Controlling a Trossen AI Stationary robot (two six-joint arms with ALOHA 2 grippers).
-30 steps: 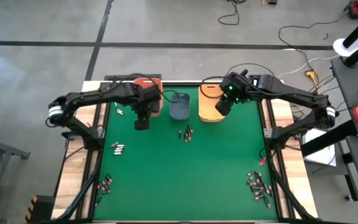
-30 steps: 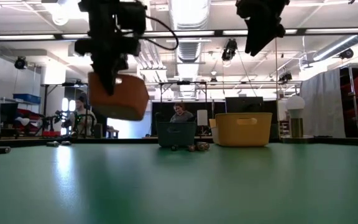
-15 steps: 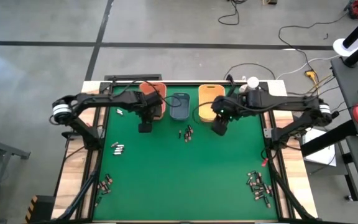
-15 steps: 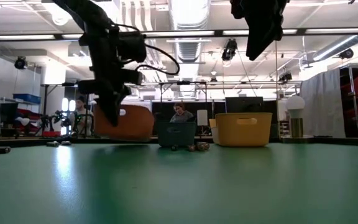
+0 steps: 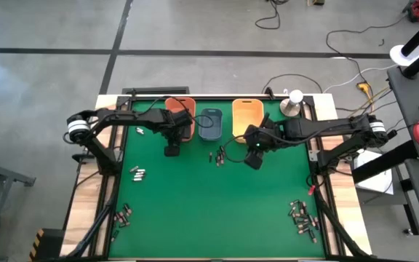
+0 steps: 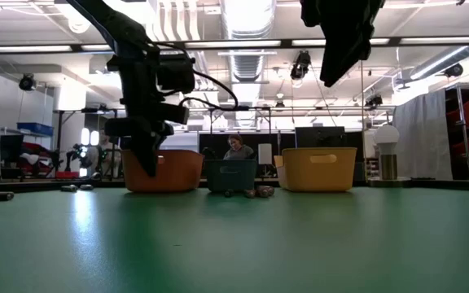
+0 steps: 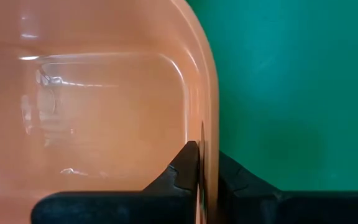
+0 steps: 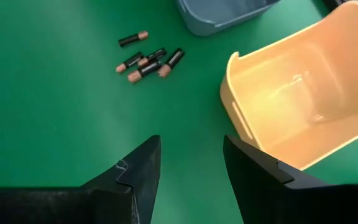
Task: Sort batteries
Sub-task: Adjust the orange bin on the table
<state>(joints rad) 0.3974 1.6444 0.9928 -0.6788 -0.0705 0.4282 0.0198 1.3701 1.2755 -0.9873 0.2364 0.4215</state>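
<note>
at the far edge of the green table [image 5: 217, 211] three bins stand in a row: the orange bin [image 5: 181, 116] at 11 o'clock from the table's middle, the blue-grey bin [image 5: 210, 124] at 12, the yellow bin [image 5: 246, 116] at 1. the left claw [image 5: 172, 149] is pinching the orange bin's wall [image 7: 205, 93], one finger inside and one outside. the right claw [image 5: 253, 160] hangs above the table just beside the yellow bin, its fingers [image 8: 135, 174] spread with nothing between them. a few batteries [image 5: 217, 155] lie in front of the blue-grey bin; more batteries sit at 7 o'clock [image 5: 124, 214], at 9 o'clock [image 5: 138, 173] and at 5 o'clock [image 5: 302, 218] near the table's edges.
</note>
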